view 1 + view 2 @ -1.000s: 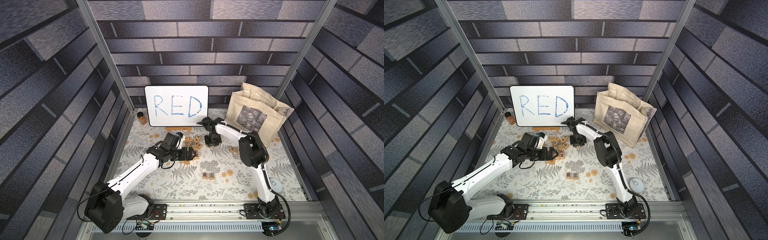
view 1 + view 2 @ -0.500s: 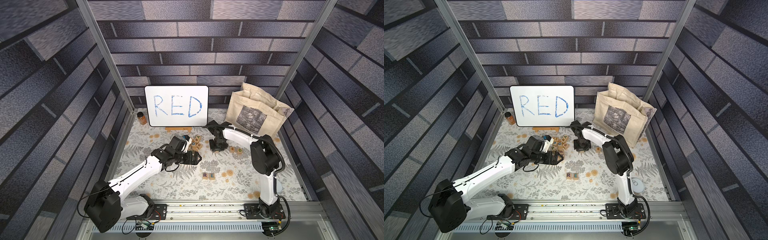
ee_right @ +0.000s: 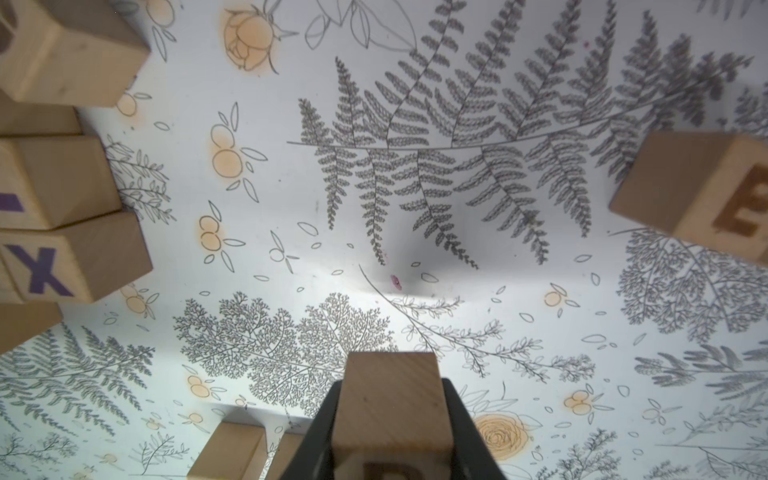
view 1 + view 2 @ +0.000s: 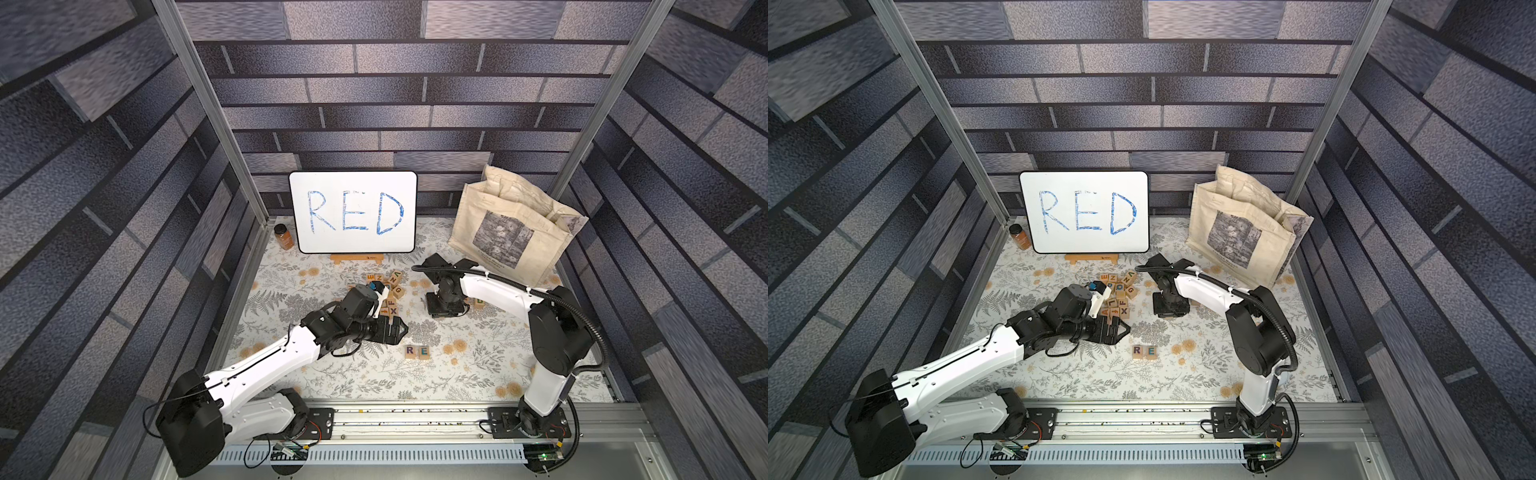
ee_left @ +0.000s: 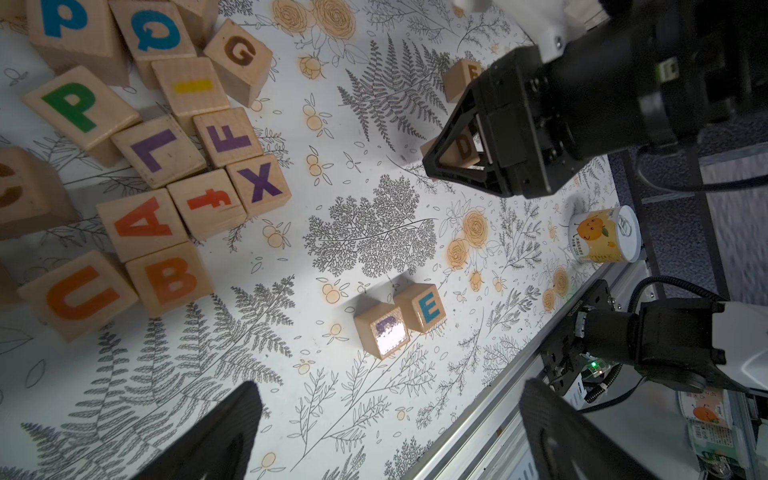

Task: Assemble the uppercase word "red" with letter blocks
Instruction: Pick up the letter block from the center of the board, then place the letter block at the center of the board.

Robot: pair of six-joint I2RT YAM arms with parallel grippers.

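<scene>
Two letter blocks stand side by side on the floral mat, a dark-purple R (image 4: 410,351) (image 4: 1137,351) (image 5: 382,330) and a teal E (image 4: 423,352) (image 4: 1150,351) (image 5: 424,307). My right gripper (image 4: 444,309) (image 4: 1169,309) (image 3: 390,440) is shut on a wood block with an orange-brown D (image 5: 464,146) (image 3: 390,407), low over the mat behind and right of the R-E pair. To the left of that pair my left gripper (image 4: 399,330) (image 4: 1121,330) (image 5: 386,449) hangs open and empty.
A pile of other letter blocks (image 4: 388,291) (image 5: 166,166) lies behind the left gripper. An orange-lettered E block (image 5: 461,79) (image 3: 706,195) sits near the right gripper. A white board (image 4: 353,212), a jar (image 4: 284,237) and a tote bag (image 4: 511,232) stand at the back. A can (image 5: 604,235) stands by the front rail.
The right gripper has carried its block away from the pile, to the right and toward the front. The left gripper has drawn out of the pile toward the R-E pair.
</scene>
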